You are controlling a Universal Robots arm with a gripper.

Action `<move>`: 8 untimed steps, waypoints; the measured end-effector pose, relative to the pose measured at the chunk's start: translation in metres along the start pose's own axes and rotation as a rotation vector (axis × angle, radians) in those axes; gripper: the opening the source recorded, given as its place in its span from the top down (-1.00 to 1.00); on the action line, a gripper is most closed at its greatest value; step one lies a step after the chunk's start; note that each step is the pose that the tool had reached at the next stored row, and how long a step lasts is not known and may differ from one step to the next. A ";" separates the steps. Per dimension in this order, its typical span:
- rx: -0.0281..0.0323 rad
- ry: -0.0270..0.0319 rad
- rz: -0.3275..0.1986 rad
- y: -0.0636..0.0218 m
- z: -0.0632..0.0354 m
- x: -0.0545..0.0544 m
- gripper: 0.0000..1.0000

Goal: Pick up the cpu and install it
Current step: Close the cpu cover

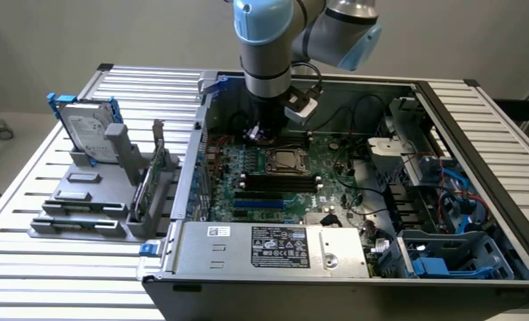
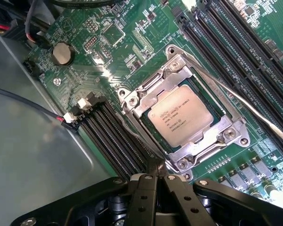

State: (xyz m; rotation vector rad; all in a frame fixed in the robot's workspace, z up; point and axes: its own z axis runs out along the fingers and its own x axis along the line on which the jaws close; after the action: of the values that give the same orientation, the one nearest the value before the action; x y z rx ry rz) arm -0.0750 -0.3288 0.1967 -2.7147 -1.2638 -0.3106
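Cpu (image 2: 180, 115) lies flat near the middle of the motherboard (image 2: 108, 52), with the steel socket frame (image 2: 166, 77) around its rim. I judge it light, stiff and thin, slick on top and delicate underneath, so its opposite edges are the only sane place to grip. My hand (image 2: 155, 167) is clenched and empty, tips just beside the frame's corner.
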 end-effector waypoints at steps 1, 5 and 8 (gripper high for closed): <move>-0.0004 -0.0006 0.000 0.0002 0.0002 0.000 0.79; -0.0021 -0.0025 0.000 0.0010 0.0008 0.001 0.79; -0.0032 -0.0040 -0.001 0.0017 0.0013 0.002 0.79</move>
State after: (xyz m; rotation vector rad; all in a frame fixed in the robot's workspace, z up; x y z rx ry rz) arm -0.0726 -0.3285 0.1957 -2.7190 -1.2662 -0.3077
